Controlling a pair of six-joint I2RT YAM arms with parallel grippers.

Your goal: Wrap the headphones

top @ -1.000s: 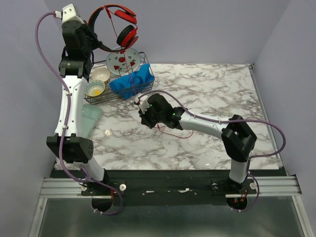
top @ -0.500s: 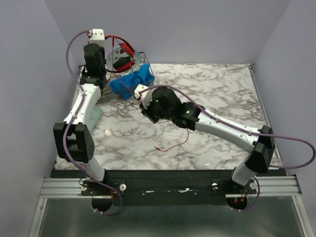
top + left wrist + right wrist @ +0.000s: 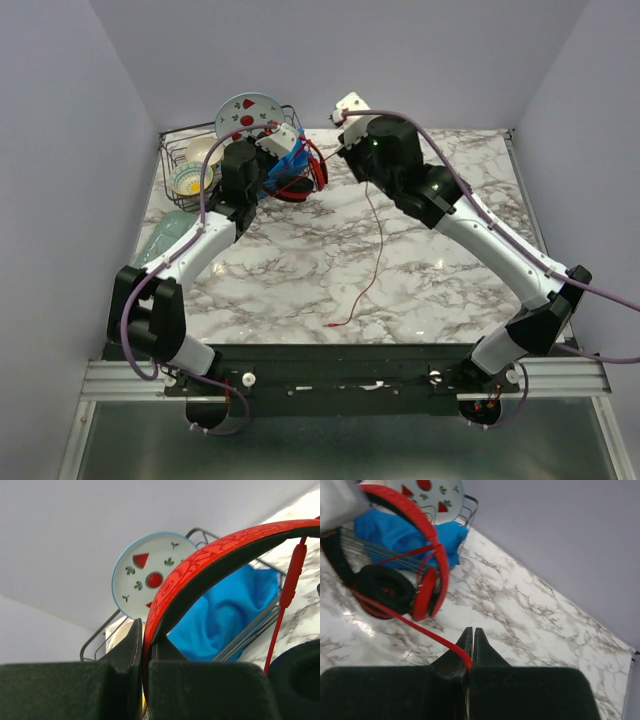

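Plain lilac-grey walls on three sides: back wall (image 3: 400,50), left wall (image 3: 60,140), right wall (image 3: 595,120), all bare and evenly lit. Between them a table (image 3: 275,272) topped in white marble pattern with grey veins, glossy, with soft pale glints. Along the near edge a black strip (image 3: 340,353) and a silver aluminium rail (image 3: 340,379). Below that, a dull grey panel (image 3: 350,440) framed in metal.

Shows red on the headphones (image 3: 210,552), with a swirling tone-on-tone pattern along the headband, black lining and black pads, and the same red on the thin cable (image 3: 291,577). Puts grey veins across the white marble table (image 3: 300,270), plain bright blue on the cloth (image 3: 225,615), and red watermelon slices with green leaves on the white, pale-blue-rimmed plate (image 3: 145,575).
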